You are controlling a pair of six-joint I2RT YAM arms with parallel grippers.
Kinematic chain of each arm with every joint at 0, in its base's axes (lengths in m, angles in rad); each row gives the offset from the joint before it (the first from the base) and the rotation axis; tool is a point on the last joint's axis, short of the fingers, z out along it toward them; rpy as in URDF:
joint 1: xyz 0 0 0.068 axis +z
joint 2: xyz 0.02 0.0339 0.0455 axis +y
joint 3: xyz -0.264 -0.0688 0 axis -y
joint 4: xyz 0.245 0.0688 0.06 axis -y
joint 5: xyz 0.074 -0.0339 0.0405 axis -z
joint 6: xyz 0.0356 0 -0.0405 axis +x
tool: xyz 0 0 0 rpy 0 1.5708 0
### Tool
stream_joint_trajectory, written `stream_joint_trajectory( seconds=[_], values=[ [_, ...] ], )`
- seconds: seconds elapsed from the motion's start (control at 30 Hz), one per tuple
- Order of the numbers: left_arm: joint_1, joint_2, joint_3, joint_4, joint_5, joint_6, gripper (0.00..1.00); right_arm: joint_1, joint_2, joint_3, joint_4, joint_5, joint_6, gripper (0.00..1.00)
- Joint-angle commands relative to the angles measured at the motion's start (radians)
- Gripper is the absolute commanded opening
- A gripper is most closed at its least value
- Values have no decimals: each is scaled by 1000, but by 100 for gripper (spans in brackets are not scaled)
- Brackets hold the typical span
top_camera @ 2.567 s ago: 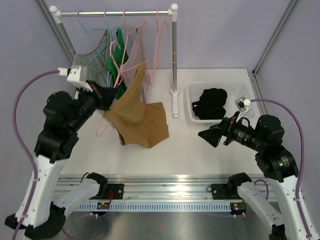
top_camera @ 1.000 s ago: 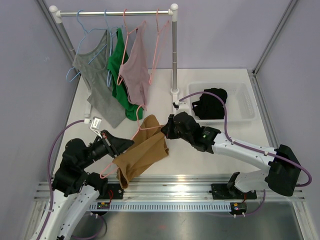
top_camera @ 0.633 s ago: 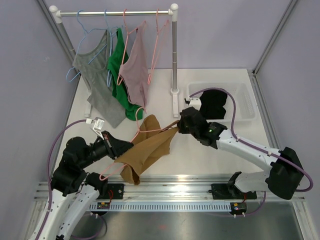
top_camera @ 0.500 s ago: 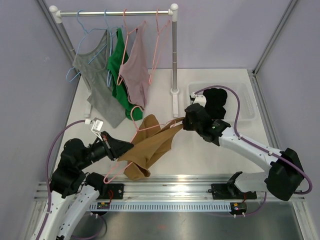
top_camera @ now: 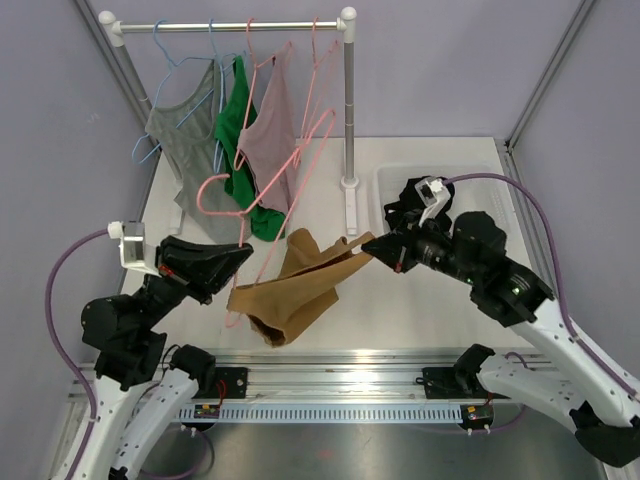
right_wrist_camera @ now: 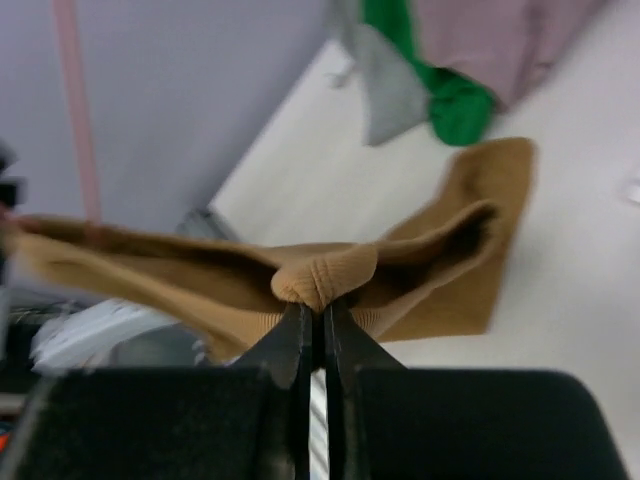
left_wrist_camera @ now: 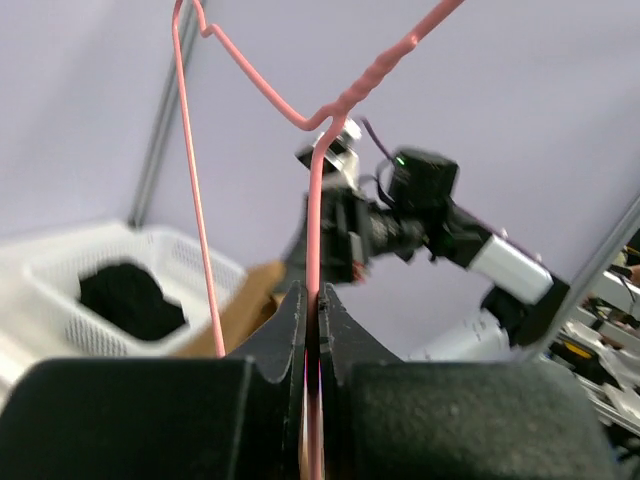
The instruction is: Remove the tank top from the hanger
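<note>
Moved and turned since before, the hanger (left_wrist_camera: 314, 195) is clamped in the closed left gripper (top_camera: 238, 256). The top (top_camera: 300, 285), stretched over mid-table, is pinched at a bunched edge by the right gripper (right_wrist_camera: 318, 310). Light, limp cloth is judged best gripped at a hem.

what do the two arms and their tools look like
The left arm and right arm have black upper joints and glossy white lower links. A purple cable loops to a white camera block at each wrist. The left tool and right tool are black, with tapering wedge-shaped fingers.
</note>
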Motion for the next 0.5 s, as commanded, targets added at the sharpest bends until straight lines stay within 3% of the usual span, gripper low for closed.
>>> stream_joint_trajectory(
  seconds=[0.0,0.1,0.17,0.27,0.47],
  values=[
    [-4,125,74,404,-57,74,0,-7,-53,81,59,-404,52,0],
    [-10,226,124,487,-87,155,0,-4,-41,116,83,-535,117,0],
    [-19,272,164,444,-147,232,0,-2,-42,141,-13,-499,88,0],
    [-27,275,212,314,-319,310,0,-1,-59,185,-181,-358,11,0],
    [-27,271,292,-19,-422,346,0,1,-72,88,-142,-379,29,0]
  ],
)
